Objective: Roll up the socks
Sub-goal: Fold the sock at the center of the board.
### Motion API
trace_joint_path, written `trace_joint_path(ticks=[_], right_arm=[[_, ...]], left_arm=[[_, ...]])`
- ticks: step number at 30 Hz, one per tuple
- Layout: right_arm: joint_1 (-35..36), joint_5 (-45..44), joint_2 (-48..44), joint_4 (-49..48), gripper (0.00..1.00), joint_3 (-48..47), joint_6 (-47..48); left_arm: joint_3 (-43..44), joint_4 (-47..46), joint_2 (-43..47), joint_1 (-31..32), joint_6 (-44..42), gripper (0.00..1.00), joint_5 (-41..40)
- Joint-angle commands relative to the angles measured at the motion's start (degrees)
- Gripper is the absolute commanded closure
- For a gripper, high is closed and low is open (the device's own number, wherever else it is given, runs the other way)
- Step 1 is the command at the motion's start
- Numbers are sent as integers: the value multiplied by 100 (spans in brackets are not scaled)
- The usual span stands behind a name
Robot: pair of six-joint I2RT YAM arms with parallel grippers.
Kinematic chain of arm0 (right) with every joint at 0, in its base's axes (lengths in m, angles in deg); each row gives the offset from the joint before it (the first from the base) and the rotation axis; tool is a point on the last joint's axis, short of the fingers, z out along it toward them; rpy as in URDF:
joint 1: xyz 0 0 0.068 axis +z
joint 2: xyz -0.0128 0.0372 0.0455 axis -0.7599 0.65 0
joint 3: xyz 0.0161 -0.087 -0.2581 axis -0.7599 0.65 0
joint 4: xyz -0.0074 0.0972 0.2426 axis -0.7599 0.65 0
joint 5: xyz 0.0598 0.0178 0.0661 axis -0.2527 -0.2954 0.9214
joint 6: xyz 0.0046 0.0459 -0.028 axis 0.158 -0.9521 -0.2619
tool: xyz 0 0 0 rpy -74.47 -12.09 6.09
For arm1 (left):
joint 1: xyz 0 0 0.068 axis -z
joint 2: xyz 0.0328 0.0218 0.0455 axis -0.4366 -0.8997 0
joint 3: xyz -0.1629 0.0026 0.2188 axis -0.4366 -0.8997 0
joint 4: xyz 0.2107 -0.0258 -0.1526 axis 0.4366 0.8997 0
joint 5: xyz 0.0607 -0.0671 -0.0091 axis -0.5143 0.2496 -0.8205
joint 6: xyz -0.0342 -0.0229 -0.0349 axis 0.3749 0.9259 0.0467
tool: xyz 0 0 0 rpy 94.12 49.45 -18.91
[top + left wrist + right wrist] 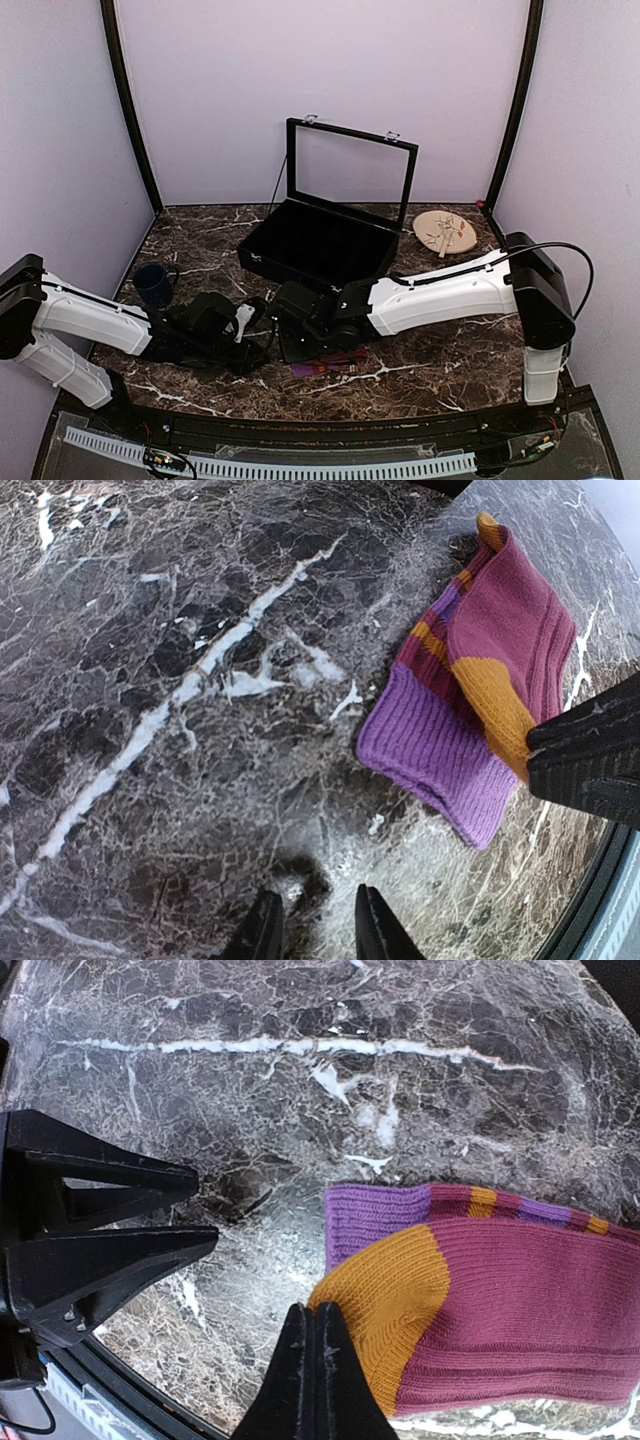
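Nearest the front edge of the desk (pixel 430 370), the striped sock (pixel 330 366) is laid flat, seemingly doubled over. Its orange patch and purple cuff are turned toward the left tool (pixel 317 908). That tool is held narrowly open near the cuff, with nothing between its fingers. The right tool (pixel 312 1318) is closed tight, its tips set at the orange edge; whether fabric is pinched cannot be told. For a neat roll, the orange end should be caught firmly and turned over evenly while the far end is pinned down. Farther back, a mug (pixel 153 283), an open case (pixel 320 245) and a wooden plate (pixel 445 232) are best left untouched.
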Motion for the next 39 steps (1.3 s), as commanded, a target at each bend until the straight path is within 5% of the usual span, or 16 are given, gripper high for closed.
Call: trace_joint_path(ticks=[1,7,16,26,39], right_arm=[[26,45,131,-19,100,-194,96],[1,121,241,-65,96,-154,114],[-1,136,-50,-352,51,46,296],[3,-232,-1039,-719,50,1081,134],[-136,-1055,-2632,-1569,51,3194,-496]], left_arm=[[113,217,155,-45,-60,73,-11],[150,286,212,-63,-79,73,-27],[348,635,298,-72,-112,72,-106],[919,1211,651,-72,-266,70,-397],[1832,572,-590,126,-1169,69,1076]])
